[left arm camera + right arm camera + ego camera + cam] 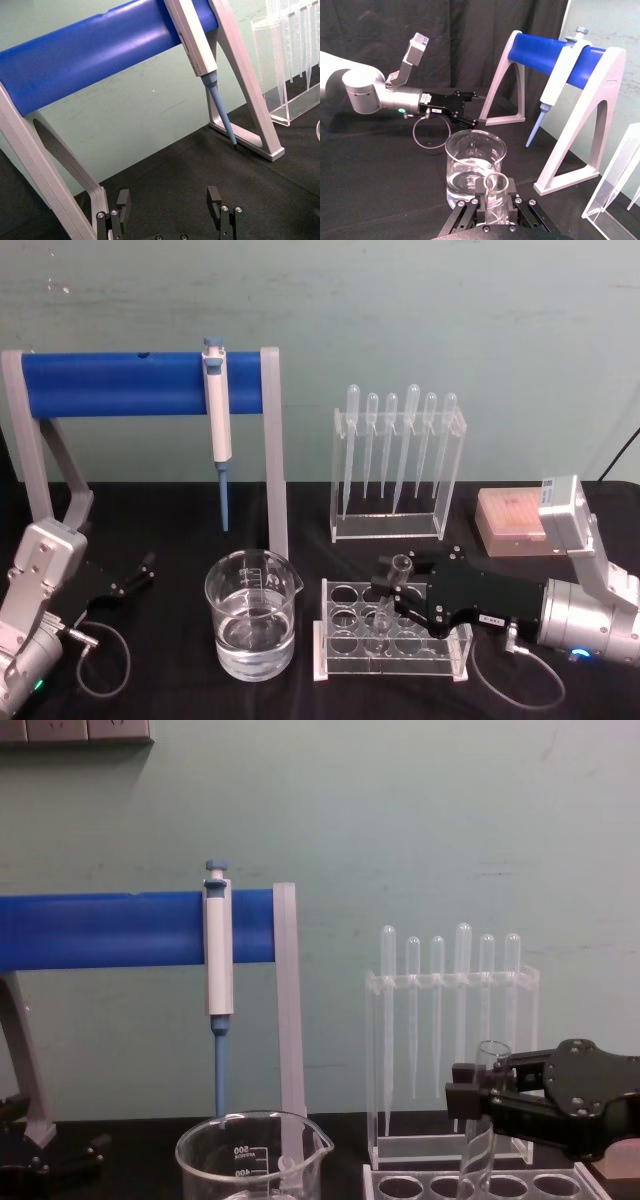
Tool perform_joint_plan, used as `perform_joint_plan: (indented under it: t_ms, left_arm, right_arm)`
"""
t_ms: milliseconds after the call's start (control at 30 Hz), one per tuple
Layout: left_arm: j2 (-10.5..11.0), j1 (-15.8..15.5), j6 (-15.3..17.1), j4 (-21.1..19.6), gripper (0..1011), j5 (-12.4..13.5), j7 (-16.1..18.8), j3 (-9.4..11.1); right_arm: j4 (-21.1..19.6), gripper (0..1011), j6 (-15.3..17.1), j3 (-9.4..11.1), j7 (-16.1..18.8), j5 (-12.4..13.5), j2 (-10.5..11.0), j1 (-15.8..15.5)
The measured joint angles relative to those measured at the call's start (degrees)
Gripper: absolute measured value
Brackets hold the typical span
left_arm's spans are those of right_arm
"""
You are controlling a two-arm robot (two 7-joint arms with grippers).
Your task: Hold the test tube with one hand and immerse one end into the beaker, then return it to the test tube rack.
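Observation:
The test tube (pixel 393 590) stands slightly tilted with its lower end in a hole of the clear rack (pixel 340 665). My right gripper (pixel 398 592) is shut on its upper part, just below the flared rim (pixel 496 182). From the side, the tube (pixel 481 1140) reaches down into the rack (pixel 400 1186), with the right gripper (pixel 478 1097) clamped around it. The beaker (pixel 251 616), part full of clear liquid, stands just left of the rack and also shows ahead of the tube (pixel 474 167). My left gripper (pixel 134 576) rests open and empty at the far left (pixel 169 200).
A grey stand with a blue bar (pixel 140 383) holds a pipettor (pixel 217 410) behind the beaker. A clear rack of plastic pipettes (pixel 398 455) stands behind the tube rack. A pink tip box (pixel 510 520) sits at the back right. Cables (pixel 105 655) loop on the black table.

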Motion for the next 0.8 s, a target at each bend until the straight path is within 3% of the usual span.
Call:
perform_joint_plan:
  t_ms: [567,800]
  left_arm:
    - [0.00,0.00,0.00,0.00,1000,0.00,0.00,0.00]
    - [0.00,0.00,0.00,0.00,1000,0.00,0.00,0.00]
  right_arm:
    - [0.26,231,0.08,0.04,0.04,-0.02,-0.13,0.07]
    - [0.23,432,0.15,0.03,0.04,-0.03,-0.09,0.06]
